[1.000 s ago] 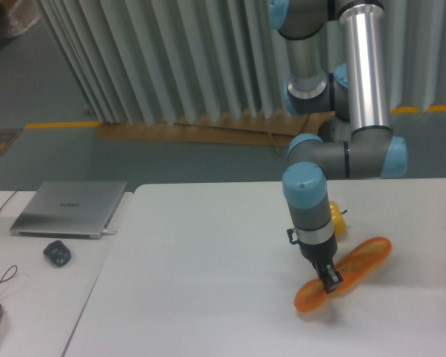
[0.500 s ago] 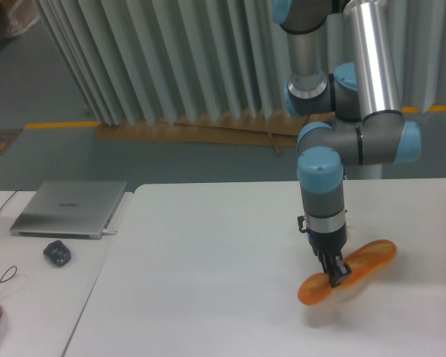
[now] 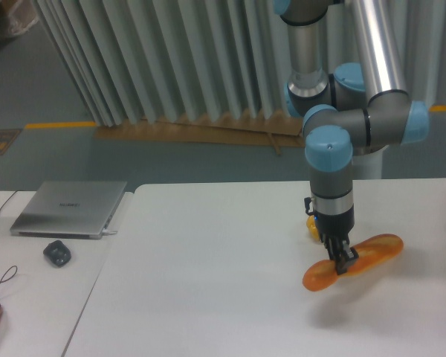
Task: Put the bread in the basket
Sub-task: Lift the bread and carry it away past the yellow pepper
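1. The arm (image 3: 372, 44) is built of round tube segments; the long upper tube is polished silver metal with bright highlights along its length.
2. The joint housings (image 3: 360, 130) are matte grey cylinders, each closed by a light blue round cap.
3. The wrist segment (image 3: 331, 182) is grey with a blue domed cap on top and a paler silver band at its lower end.
4. A small dark fitting sticks out at the side of that band.
5. The gripper (image 3: 344, 264) is black, narrow and small, with two short fingers.
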Action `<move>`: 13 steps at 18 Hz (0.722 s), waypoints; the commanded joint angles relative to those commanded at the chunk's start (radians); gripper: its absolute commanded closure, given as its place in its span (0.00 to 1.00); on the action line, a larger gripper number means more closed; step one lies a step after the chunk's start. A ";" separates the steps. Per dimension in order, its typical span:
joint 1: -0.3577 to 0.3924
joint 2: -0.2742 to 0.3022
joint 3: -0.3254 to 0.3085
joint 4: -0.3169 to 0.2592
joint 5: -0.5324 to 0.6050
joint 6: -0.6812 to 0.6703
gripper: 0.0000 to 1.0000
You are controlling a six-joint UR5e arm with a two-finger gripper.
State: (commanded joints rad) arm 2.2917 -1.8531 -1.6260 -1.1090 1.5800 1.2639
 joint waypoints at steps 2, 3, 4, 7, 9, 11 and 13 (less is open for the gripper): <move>0.008 0.031 0.002 -0.026 0.002 0.008 0.67; 0.014 0.037 0.002 -0.041 0.003 0.018 0.67; 0.034 0.049 0.003 -0.058 0.002 0.053 0.68; 0.087 0.084 0.014 -0.123 -0.003 0.159 0.68; 0.117 0.098 0.015 -0.156 -0.011 0.183 0.68; 0.137 0.110 0.017 -0.166 -0.018 0.230 0.68; 0.156 0.115 0.026 -0.180 -0.017 0.293 0.68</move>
State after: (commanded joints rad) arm 2.4481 -1.7380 -1.6000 -1.2885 1.5631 1.5567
